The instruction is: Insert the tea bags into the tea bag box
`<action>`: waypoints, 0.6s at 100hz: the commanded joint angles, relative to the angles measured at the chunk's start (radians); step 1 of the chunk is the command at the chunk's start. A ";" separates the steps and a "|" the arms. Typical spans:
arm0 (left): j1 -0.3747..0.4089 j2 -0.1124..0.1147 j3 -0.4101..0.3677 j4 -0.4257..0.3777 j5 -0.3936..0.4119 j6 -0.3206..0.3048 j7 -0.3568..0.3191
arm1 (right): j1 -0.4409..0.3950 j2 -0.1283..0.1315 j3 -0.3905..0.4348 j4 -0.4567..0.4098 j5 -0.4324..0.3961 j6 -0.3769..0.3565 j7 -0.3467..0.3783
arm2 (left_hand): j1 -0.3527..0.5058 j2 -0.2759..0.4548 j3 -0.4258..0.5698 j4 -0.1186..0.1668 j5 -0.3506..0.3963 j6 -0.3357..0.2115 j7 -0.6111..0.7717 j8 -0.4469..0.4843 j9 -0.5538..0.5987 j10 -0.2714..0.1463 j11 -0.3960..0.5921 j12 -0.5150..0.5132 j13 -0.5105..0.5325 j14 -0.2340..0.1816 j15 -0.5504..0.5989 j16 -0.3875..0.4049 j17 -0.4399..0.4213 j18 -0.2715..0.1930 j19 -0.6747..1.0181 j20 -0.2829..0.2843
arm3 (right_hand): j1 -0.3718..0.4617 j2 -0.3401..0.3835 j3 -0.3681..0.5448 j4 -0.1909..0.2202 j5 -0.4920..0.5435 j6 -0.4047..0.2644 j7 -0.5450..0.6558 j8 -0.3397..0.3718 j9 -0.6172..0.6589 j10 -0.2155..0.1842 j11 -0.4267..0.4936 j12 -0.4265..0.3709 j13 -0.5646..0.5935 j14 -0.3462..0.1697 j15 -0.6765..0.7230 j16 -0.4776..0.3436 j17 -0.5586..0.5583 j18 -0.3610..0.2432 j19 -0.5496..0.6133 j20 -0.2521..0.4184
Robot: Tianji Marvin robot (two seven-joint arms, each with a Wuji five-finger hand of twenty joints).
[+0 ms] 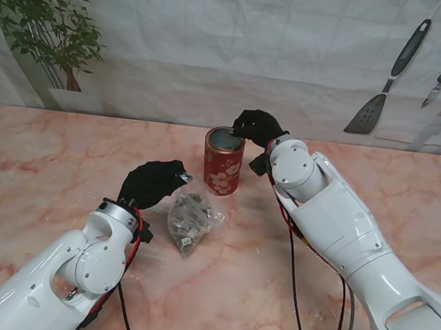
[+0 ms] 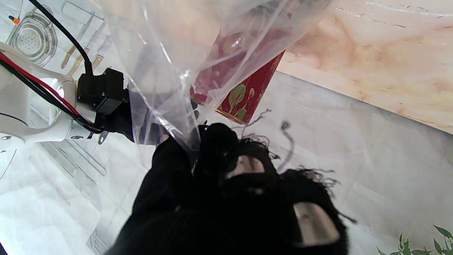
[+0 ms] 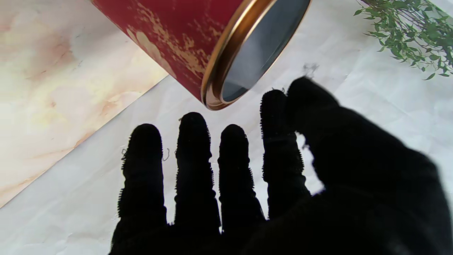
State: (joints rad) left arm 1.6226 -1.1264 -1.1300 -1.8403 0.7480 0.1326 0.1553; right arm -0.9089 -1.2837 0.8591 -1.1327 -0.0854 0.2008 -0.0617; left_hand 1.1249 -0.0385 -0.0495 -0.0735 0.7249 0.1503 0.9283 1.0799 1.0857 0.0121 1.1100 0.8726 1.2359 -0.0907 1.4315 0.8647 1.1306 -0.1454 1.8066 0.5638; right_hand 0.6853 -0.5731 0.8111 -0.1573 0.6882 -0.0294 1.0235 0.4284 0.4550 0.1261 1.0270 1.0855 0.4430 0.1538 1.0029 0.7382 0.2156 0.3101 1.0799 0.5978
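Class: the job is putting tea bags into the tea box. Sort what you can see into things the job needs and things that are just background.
Needed:
red tea canister, open top
clear bag of tea bags
left robot hand, pinching the bag
right robot hand, open by the rim

Background:
potted plant
spatula
marble table

A tin (image 1: pixel 222 161) stands upright near the middle of the table (image 1: pixel 39 162), toward its far edge, with a bag (image 1: pixel 190 219) lying just nearer and slightly left of it, close to the tin though whether they touch is hard to tell. The left hand (image 1: pixel 152 183) sits at the bag's left, far corner, pinching its top edge, while the right hand (image 1: pixel 258 126) hangs at the tin's far right rim, fingers spread. A plant (image 1: pixel 50 25) stands at the far left behind the table, and utensils (image 1: pixel 420 72) hang on the backdrop at the far right.
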 commanded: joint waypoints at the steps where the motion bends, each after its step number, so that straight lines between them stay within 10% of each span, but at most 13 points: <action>1: 0.001 0.000 0.000 -0.004 -0.004 -0.003 -0.015 | 0.002 -0.005 -0.001 -0.001 -0.008 0.011 0.008 | 0.058 0.058 0.016 0.033 0.086 0.194 0.153 0.050 0.038 0.034 0.107 0.019 0.035 0.083 0.088 0.002 -0.016 -0.211 0.264 -0.011 | -0.071 -0.070 0.041 -0.040 -0.018 -0.021 -0.025 0.008 -0.011 -0.016 0.027 -0.013 0.003 -0.021 0.029 0.008 -0.001 -0.025 0.024 0.005; 11: 0.002 0.001 -0.002 -0.005 -0.003 -0.005 -0.017 | 0.002 -0.003 -0.002 -0.005 -0.015 0.022 0.009 | 0.058 0.058 0.016 0.033 0.086 0.194 0.152 0.050 0.038 0.034 0.107 0.019 0.035 0.083 0.088 0.002 -0.016 -0.211 0.264 -0.011 | -0.205 -0.099 0.127 0.036 -0.042 -0.003 -0.198 0.147 -0.040 -0.012 0.018 -0.016 -0.014 -0.020 0.022 0.008 -0.009 -0.025 0.023 0.002; 60: -0.005 0.002 -0.003 -0.005 0.003 0.001 -0.024 | -0.020 0.014 0.026 -0.044 -0.025 0.012 0.024 | 0.057 0.058 0.016 0.033 0.086 0.194 0.152 0.050 0.038 0.034 0.107 0.019 0.035 0.083 0.088 0.002 -0.016 -0.211 0.264 -0.011 | -0.232 -0.092 0.021 0.052 -0.163 -0.010 -0.316 0.184 -0.101 -0.009 -0.002 -0.013 -0.044 -0.023 0.010 0.011 -0.027 -0.023 0.014 0.010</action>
State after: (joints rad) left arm 1.6227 -1.1249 -1.1319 -1.8401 0.7510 0.1293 0.1487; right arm -0.9185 -1.2779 0.8749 -1.1561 -0.1079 0.2219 -0.0520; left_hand 1.1249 -0.0386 -0.0495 -0.0735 0.7249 0.1503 0.9283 1.0799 1.0857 0.0121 1.1100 0.8726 1.2359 -0.0906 1.4315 0.8646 1.1306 -0.1454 1.8067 0.5638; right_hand 0.4730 -0.6469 0.8472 -0.1347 0.5528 -0.0174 0.7183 0.5996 0.3821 0.1261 1.0261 1.0837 0.4228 0.1535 1.0029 0.7382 0.1967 0.3094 1.0807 0.5978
